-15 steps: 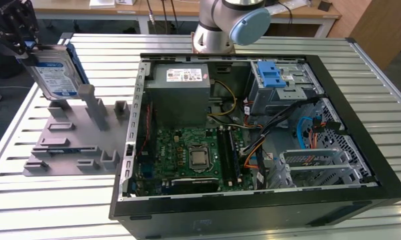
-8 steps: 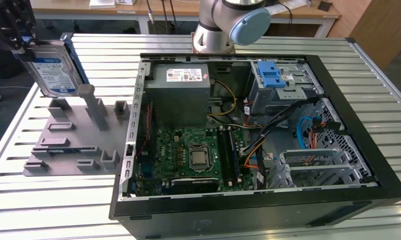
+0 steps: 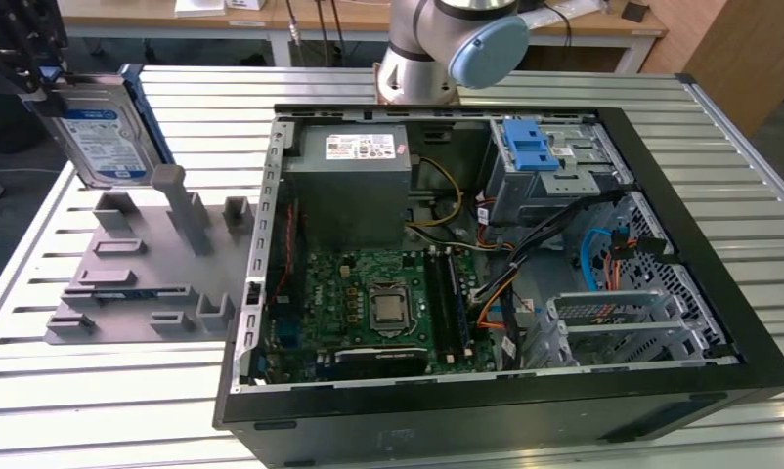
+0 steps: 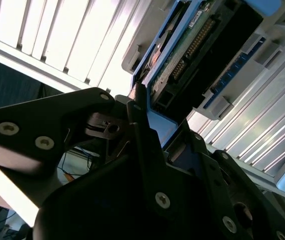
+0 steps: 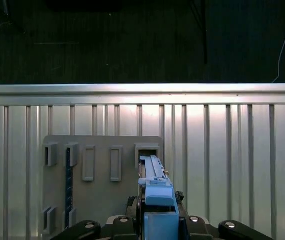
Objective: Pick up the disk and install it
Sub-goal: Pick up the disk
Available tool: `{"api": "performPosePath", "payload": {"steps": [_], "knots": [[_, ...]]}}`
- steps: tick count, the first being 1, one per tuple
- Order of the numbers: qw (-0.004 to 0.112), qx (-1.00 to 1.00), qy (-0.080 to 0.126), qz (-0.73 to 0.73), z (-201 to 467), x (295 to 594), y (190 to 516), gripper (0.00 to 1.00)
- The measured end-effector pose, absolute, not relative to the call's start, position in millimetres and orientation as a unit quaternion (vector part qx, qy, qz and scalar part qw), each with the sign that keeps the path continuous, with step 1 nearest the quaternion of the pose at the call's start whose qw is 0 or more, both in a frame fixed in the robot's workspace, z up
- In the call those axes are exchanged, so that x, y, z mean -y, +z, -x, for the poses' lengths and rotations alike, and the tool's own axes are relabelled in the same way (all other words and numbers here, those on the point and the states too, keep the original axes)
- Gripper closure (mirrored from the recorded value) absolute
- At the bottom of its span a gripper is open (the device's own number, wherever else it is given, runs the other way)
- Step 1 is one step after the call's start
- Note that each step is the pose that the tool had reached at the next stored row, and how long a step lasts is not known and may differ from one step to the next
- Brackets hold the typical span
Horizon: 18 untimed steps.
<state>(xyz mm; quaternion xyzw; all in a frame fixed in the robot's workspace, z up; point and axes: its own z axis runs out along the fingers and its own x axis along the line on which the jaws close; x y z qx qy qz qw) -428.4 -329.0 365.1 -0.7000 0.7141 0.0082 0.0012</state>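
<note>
The gripper (image 3: 43, 83) is clamped on the disk (image 3: 103, 142) by its blue sides, above a corner of the table (image 3: 106, 410) (I think it is heavy, hard and easy to break).

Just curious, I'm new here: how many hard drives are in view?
1. The disk hangs upright in the gripper, over the grey holder at the exterior view's left. Others may be hidden inside the computer case.
</note>
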Motion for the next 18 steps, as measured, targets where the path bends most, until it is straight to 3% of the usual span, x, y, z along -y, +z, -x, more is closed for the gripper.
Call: {"api": "performPosePath", "payload": {"steps": [18], "knots": [[0.001, -0.714, 0.008, 0.7, 428.4, 329.0, 368.7, 0.64]]}}
